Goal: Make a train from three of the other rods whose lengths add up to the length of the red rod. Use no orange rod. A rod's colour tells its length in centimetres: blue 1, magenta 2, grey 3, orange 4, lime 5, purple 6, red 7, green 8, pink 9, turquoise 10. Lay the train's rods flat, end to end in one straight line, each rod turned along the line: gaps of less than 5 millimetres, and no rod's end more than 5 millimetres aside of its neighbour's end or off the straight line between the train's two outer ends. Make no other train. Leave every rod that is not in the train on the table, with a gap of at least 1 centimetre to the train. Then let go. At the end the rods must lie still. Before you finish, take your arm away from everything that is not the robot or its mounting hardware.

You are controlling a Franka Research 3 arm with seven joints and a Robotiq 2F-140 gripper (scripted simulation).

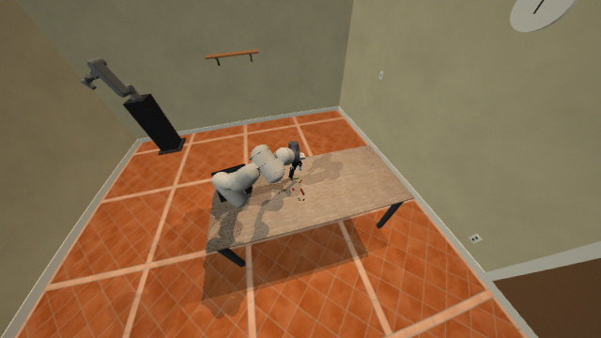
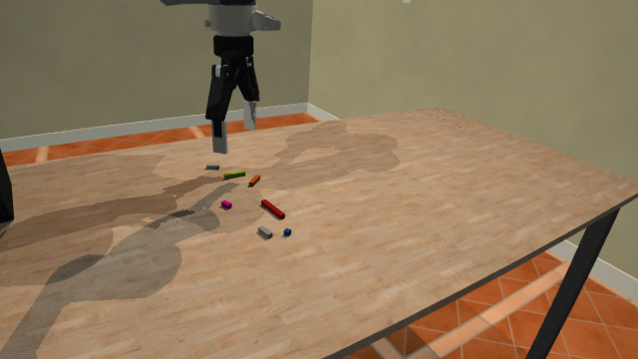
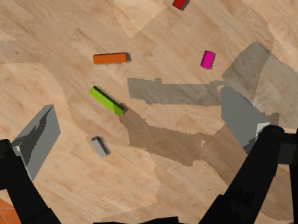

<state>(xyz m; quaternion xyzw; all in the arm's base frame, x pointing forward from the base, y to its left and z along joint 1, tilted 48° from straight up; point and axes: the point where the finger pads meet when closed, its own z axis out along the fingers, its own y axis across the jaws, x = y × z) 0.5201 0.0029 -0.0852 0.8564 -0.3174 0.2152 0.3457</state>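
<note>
My gripper (image 2: 234,141) (image 3: 138,110) is open and empty, above the table's far part. Below it, a grey rod (image 2: 212,167) (image 3: 99,147) lies farthest back. Beside it lie a lime rod (image 2: 234,175) (image 3: 107,101) and an orange rod (image 2: 254,180) (image 3: 110,58). A short magenta rod (image 2: 226,204) (image 3: 208,59) lies apart from them. The long red rod (image 2: 273,209) shows only its end in the wrist view (image 3: 180,3). A second grey rod (image 2: 265,232) and a small blue rod (image 2: 287,232) lie close together, apart, nearer the front. All rods lie separate.
The wooden table (image 1: 366,178) (image 2: 449,199) carries the rods near its middle. The arm (image 1: 268,164) reaches in from the left and casts shadows over the table's left part. A second arm on a black pedestal (image 1: 155,122) stands far off by the wall.
</note>
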